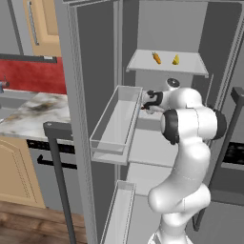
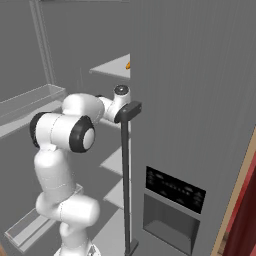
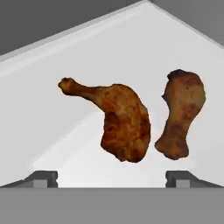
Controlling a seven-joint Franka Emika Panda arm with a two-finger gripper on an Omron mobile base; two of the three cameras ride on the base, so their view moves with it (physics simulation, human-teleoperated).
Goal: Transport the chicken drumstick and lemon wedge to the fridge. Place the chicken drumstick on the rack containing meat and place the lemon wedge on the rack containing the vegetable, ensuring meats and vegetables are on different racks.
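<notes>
Standing open, the grey fridge (image 1: pixel 95 71) occupied the middle of a kitchen with a marbled counter (image 1: pixel 33 112), a red backsplash (image 1: pixel 31 75) and tan wood cabinets (image 1: pixel 45 21) on the left. A dark vertical door handle (image 1: pixel 59 176) stood near the camera, and clear rectangular door bins (image 1: pixel 114 126) hung on the left door. In the right base view, the right door (image 2: pixel 200 100) carried a dark control panel with a dispenser recess (image 2: pixel 172 210) below it.

The upper rack (image 1: pixel 167 64) was a flat pale shelf holding an orange carrot (image 1: pixel 156 58) and a yellow lemon wedge (image 1: pixel 176 59), set apart side by side. The lower rack (image 3: pixel 131 57) was a smooth white surface with a grey back wall. Two browned, rough-skinned chicken drumsticks lay on it: the left chicken drumstick (image 3: pixel 116 120) had its thin bone end pointing left, and the right drumstick (image 3: pixel 180 113) stood more upright just beside it, not touching.

The white arm (image 1: pixel 188 143) rose from the near floor, bent at its dark-ringed elbow and reached far into the fridge at the lower rack. The gripper (image 3: pixel 112 177) was spread wide, its two dark fingertips (image 3: pixel 41 178) well apart, holding nothing, with the drumsticks just beyond them.
</notes>
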